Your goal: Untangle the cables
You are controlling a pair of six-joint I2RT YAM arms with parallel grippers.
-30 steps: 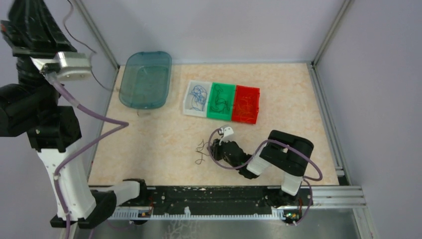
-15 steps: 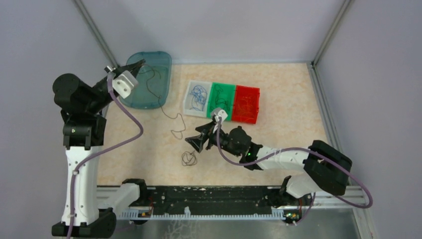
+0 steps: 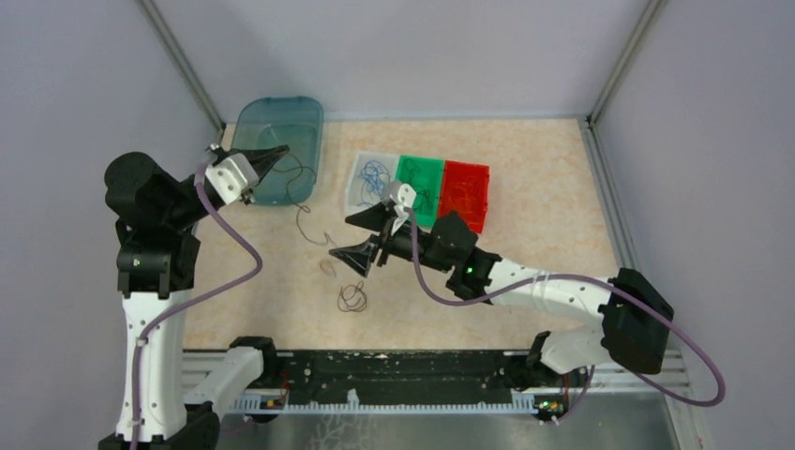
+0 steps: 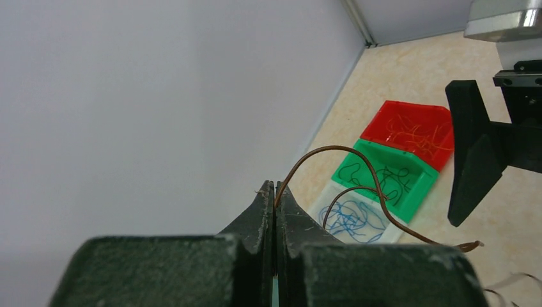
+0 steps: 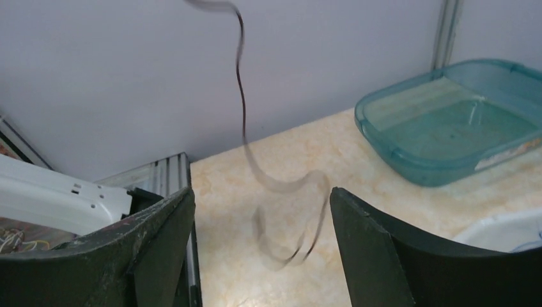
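1. One dark brown cable is in hand. Its top end is pinched in the fully closed jaws of the left gripper, raised beside the teal tray, and the rest hangs in curls toward the table.
2. Its long axis runs from those jaws down and across toward the right gripper, free end lowest (it curls all the way, so it is only roughly a line).
3. The right jaws stand wide apart with the blurred lower loop in the gap between them, and I see them gripping nothing.
4. A small dark coil lies on the table nearer the arm bases. It does not join the hanging strand.
5. I read this step as drawing one strand free. Next I'd close the right jaws on that lower loop and pull gently. Then it goes to the green bin, where the dark cables lie, between the white bin and the red bin.
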